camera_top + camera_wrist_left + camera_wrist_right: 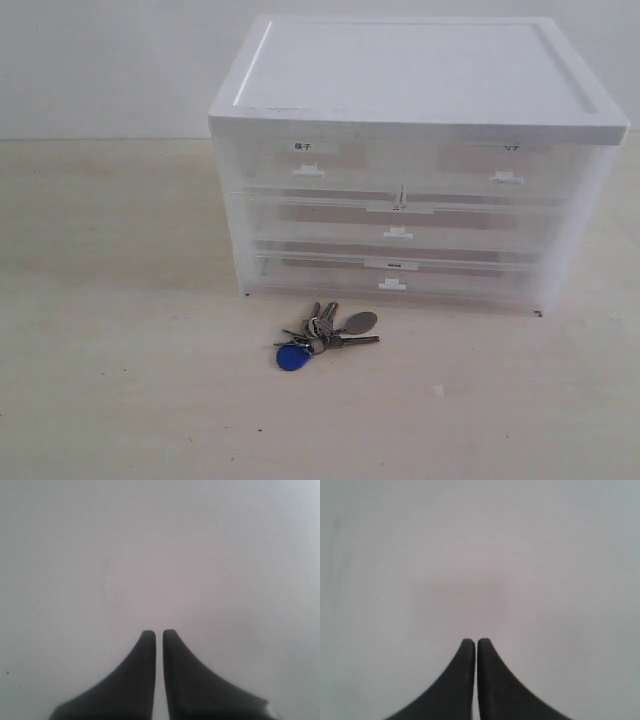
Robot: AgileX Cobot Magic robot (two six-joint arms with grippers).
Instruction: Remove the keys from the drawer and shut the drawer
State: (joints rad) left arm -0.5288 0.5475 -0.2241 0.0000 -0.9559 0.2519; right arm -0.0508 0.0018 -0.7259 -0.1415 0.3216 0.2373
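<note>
the keys (325,335) lie on the worktop (120,380) just in front of the cabinet (420,70), and the drawer (507,165) looks pushed flush, so the task seems done. the left pincer (159,635) and right pincer (476,644) are each closed on nothing.

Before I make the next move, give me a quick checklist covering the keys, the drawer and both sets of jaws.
1. Keys out of the drawer: ok. The keys lie on the table in front of the drawer unit.
2. Top-right half-width drawer closed: ok, front flush with its neighbour.
3. Other drawers closed: ok.
4. Left jaws empty: ok, shut on nothing.
5. Right jaws empty: ok, shut on nothing.
6. Arm positions: cannot tell, neither arm shows in the exterior view.
</note>
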